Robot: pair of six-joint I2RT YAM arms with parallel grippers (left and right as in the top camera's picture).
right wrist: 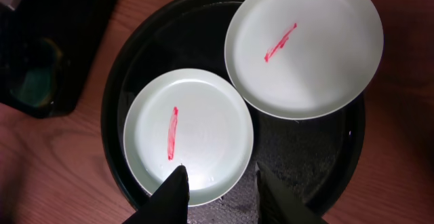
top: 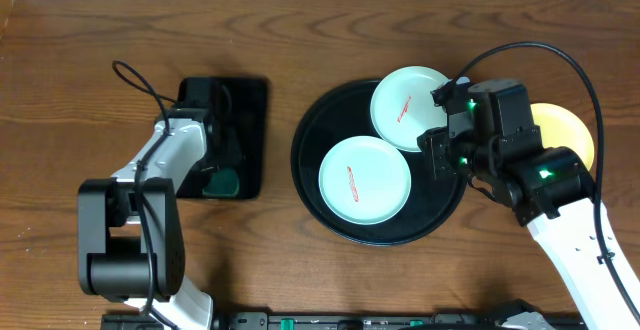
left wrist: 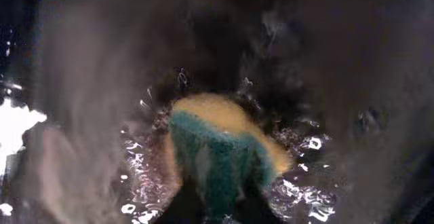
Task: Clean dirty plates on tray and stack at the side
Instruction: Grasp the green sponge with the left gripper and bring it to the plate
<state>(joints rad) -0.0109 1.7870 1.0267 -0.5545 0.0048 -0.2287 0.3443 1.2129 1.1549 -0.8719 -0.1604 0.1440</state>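
Down at the near left, the left fingers (top: 216, 170) are pinched together on a green-and-yellow sponge (left wrist: 217, 153). They sit over the small rectangular tray (top: 250, 110), which looks wet and shiny up close. Over on the right, the right fingers (right wrist: 220, 183) are spread apart with nothing in them. They hang above the round black tray (top: 312, 135), right by the edge of the closer mint plate (top: 363, 179). That plate lies flat on the tray with a red streak across its middle. Behind it, the second mint plate (top: 405, 108) has a streak too. Its edge just overlaps the closer plate, and it pokes out past the tray's far rim. Off the tray to the right, the yellow plate (top: 572, 135) sits on the counter (top: 100, 30), half hidden by the right arm.
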